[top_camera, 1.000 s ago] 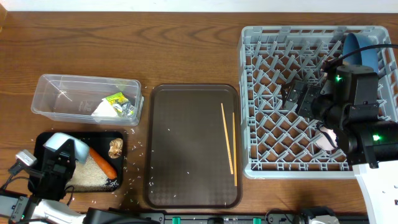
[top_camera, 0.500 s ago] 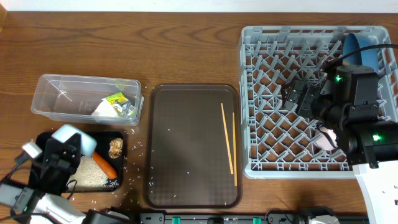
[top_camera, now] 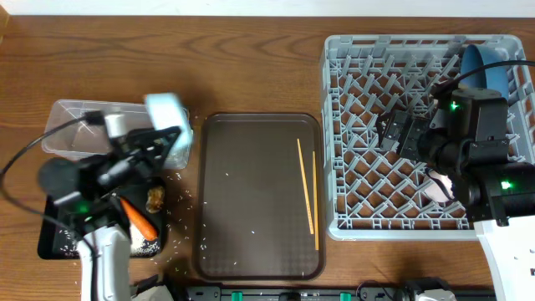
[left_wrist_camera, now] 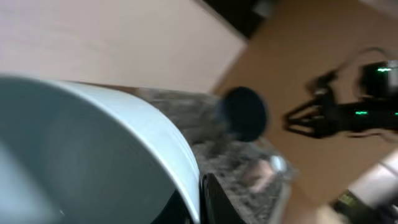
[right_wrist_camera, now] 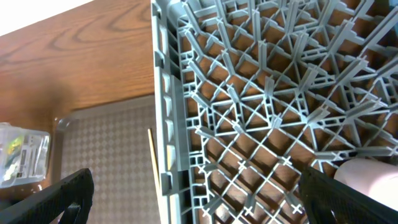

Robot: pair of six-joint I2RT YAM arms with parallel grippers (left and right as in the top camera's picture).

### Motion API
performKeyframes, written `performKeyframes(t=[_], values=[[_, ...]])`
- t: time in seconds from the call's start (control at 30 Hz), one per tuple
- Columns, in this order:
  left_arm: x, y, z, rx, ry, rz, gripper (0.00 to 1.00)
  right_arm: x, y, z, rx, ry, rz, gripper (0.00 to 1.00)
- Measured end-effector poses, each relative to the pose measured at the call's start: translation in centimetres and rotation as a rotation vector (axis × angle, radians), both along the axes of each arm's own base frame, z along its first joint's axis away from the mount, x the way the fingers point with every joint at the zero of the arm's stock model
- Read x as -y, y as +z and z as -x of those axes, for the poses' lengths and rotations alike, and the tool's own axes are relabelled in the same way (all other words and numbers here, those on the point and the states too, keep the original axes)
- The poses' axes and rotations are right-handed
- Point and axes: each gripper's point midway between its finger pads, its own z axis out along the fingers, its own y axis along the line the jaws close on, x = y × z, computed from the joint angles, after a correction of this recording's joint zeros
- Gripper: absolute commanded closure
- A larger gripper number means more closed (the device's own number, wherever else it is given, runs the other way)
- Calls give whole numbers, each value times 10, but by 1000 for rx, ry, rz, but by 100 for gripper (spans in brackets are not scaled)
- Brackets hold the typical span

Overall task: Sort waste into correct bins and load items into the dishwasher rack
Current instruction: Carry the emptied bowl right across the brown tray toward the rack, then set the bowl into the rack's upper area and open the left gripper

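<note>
Nearest the robot, the black tray (top_camera: 47, 247) sits at the left edge of the surface (top_camera: 251, 67), carrying the carrot (top_camera: 138, 219), the brown food lump (top_camera: 155, 198) and a spread of rice (top_camera: 145, 243), with stray grains scattered just outside it. Beside it is the dark brown serving tray (top_camera: 251, 209), and the chopsticks (top_camera: 306, 188) lie on its right side, not yet collected. Up a little, and here's the action: the left gripper (top_camera: 155, 140) has its jaws clamped on the rim of the white bowl (top_camera: 164, 109), held in the air above the right end of the clear tub (top_camera: 67, 107). The left wrist view is a blur of bowl wall, so whether any rice clings inside is impossible to call. Over on the right, the right gripper (top_camera: 386, 134) hovers low over the dishwasher rack (top_camera: 401, 230), jaws wide apart and holding nothing, with the pinkish-white cup (top_camera: 436, 186) near it in the rack. At the far corner the blue plate (top_camera: 481, 63) stands among the pegs. This reads as the bowl's trip to the rack. Next it needs carrying across the serving tray, clear of the chopsticks, then either a handover to the waiting right arm or a tilt into a free row of pegs.
</note>
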Motion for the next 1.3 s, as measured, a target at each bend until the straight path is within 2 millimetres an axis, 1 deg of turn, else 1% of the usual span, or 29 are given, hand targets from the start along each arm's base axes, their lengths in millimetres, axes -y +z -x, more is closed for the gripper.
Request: performKeyframes(t=[0.07,0.13,0.17,0.3,0.33,0.43,0.5,0.6,0.67,0.73,0.87,1.0,1.13,1.2,1.3], values=[[24,3,1,-44,-57,41,94,7,0,-1,1,-27,11,1],[44,4,1,-84,-95,74,94,20,0,-3,2,-78,12,1],[52,4,0,-98,-107,87,94,29,0,-4,3,-115,9,1],[92,5,-8,-144,-113,146,94,58,1,-5,3,-223,-16,1],[105,5,-10,-143,-114,158,94,62,1,-5,1,-238,-21,1],[133,6,-12,-133,-112,187,94,76,-1,-2,-10,-283,-30,1],[151,2,-15,-136,-109,204,94,86,-2,0,-18,-314,-31,1],[178,-10,-22,-164,-119,218,94,101,-5,6,-36,-367,-30,1],[199,-15,-29,-167,-143,227,94,107,-8,11,-53,-391,-29,1],[219,-13,-36,-156,-170,236,94,110,-11,15,-70,-404,-29,1],[266,3,-52,-122,-243,256,94,109,-13,19,-88,-402,-29,1],[307,12,-59,-100,-314,268,94,116,-14,21,-93,-427,-29,1],[337,6,-63,-105,-360,269,94,117,-15,23,-101,-430,-28,1],[349,-2,-65,-122,-377,266,94,117,-16,24,-105,-430,-28,1],[362,-17,-66,-158,-391,261,94,117,-16,24,-107,-430,-28,1]])
